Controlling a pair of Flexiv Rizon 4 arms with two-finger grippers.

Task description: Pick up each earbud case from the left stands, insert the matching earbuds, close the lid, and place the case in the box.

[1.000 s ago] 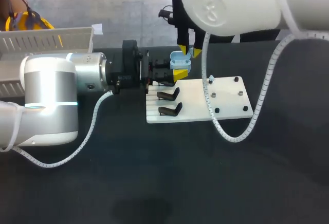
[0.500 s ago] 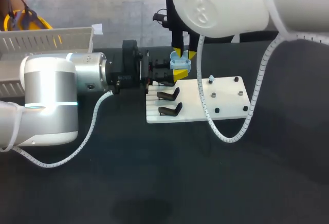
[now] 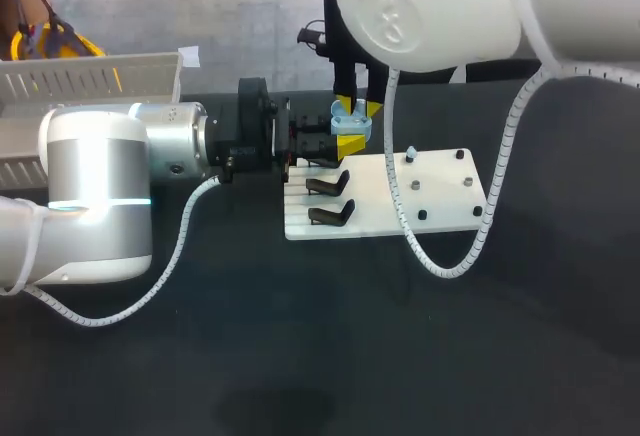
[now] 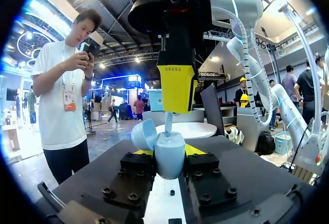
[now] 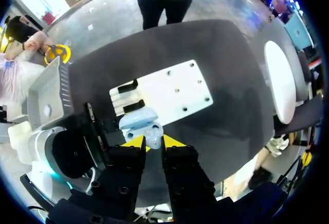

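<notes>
A light blue earbud case (image 4: pixel 169 157) with its lid (image 4: pixel 144 134) swung open is clamped between the fingers of my left gripper (image 4: pixel 168 153), above the back left corner of the white board (image 3: pixel 440 201). From above, my right gripper (image 3: pixel 355 109) hangs straight over the case (image 3: pixel 346 126). Its fingers are shut on a light blue earbud (image 4: pixel 168 124) whose lower end reaches into the case. In the right wrist view the open case (image 5: pixel 140 124) lies just ahead of that gripper (image 5: pixel 153 143), its cavities showing.
Three black empty stands (image 3: pixel 328 186) (image 3: pixel 332 216) sit on the board's left part. Small pegs stand on its right part, one with a pale earbud (image 3: pixel 410 152) on it. A grey box (image 3: pixel 90 76) stands at the back left, behind my left arm.
My right arm shifted slightly left and lowered its gripper a little over the open case during the first half second, then barely moved. The left arm and the case stayed put.
</notes>
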